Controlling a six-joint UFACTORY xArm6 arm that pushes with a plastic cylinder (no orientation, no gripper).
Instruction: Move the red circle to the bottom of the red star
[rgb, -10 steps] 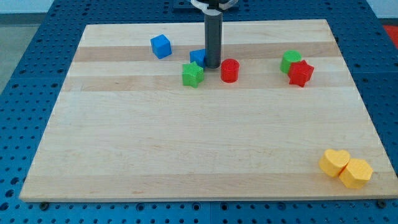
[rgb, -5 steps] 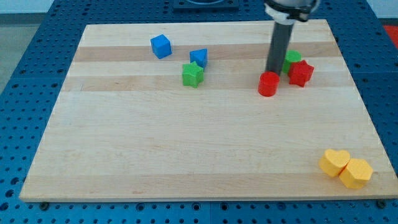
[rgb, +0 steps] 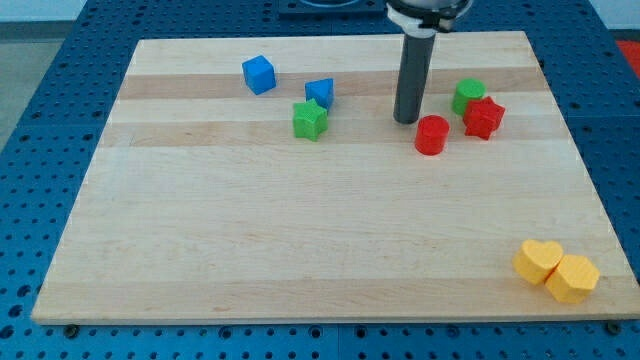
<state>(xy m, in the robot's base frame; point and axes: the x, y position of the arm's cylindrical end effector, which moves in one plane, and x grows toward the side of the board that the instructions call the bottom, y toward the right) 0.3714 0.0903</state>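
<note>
The red circle lies on the wooden board at the view's upper right. The red star is to its right and a little higher, with a small gap between them. A green circle touches the star's upper left. My tip stands just to the upper left of the red circle, close to it; contact cannot be told.
A green star and a blue block sit together left of my tip. A blue cube is farther left. A yellow heart and a yellow hexagon lie at the board's bottom right corner.
The red circle slid right from beside the green star toward the red star, then stopped. My tip has since moved back left, from the circle's upper right to its upper left.
</note>
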